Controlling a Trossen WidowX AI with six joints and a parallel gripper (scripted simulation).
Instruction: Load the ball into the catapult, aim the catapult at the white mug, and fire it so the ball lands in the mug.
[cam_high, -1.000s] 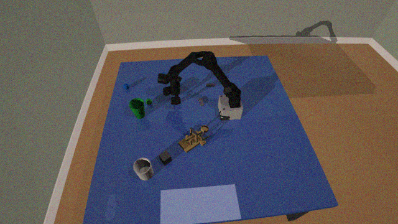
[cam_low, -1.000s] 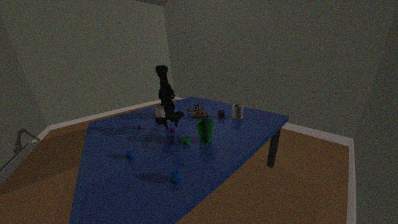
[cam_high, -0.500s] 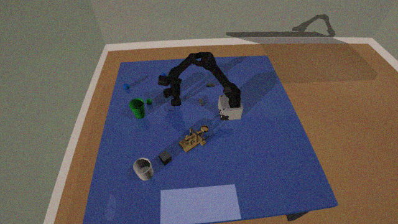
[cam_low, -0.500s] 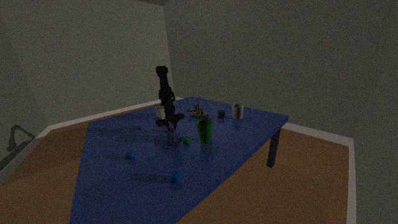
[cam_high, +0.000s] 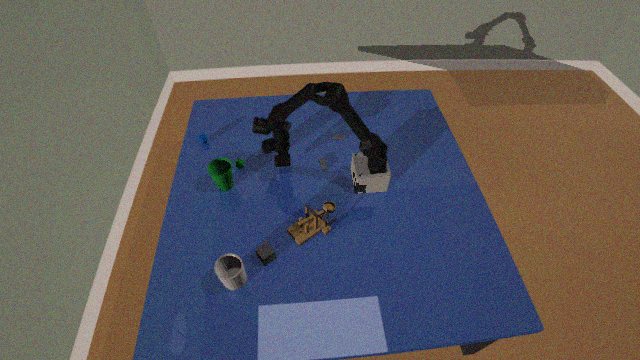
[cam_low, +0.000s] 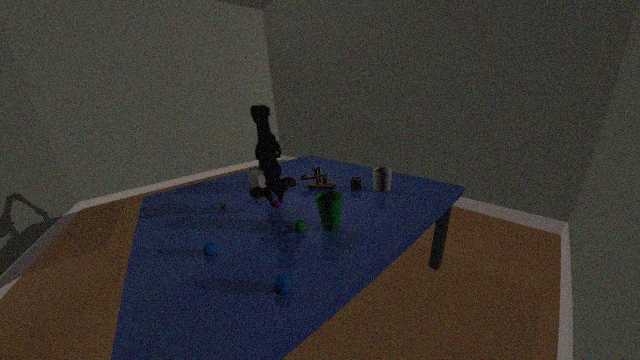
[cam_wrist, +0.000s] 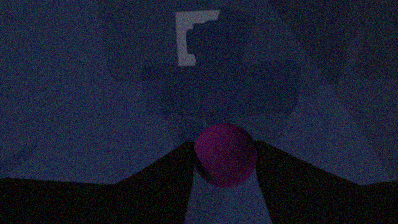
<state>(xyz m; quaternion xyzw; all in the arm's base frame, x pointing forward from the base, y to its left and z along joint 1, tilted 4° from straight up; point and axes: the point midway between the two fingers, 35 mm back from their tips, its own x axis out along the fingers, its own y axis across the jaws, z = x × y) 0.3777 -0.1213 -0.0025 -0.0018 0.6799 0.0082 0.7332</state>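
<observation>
My gripper (cam_high: 283, 164) (cam_wrist: 223, 149) is shut on the magenta ball (cam_wrist: 225, 159) (cam_low: 277, 204), which shows between the two dark fingertips in the wrist view. The ball is hidden in the top view, and I cannot tell whether it touches the table. The wooden catapult (cam_high: 301, 236) (cam_low: 321, 186) stands apart from the gripper, nearer the front in the top view, its round cup (cam_high: 328, 206) at the upper right end. The white mug (cam_high: 237, 279) (cam_low: 382, 181) stands upright at lower left in the top view, in line with the catapult's base end.
A dark block (cam_high: 265, 254) (cam_low: 355, 183) sits between catapult and mug. A green cup (cam_high: 223, 177) (cam_low: 329, 212) and green ball (cam_high: 240, 163) (cam_low: 299, 226) are left of the gripper in the top view. Blue balls (cam_low: 210, 250) (cam_low: 282, 285) lie farther out. A white box (cam_high: 372, 182) is at the arm's base.
</observation>
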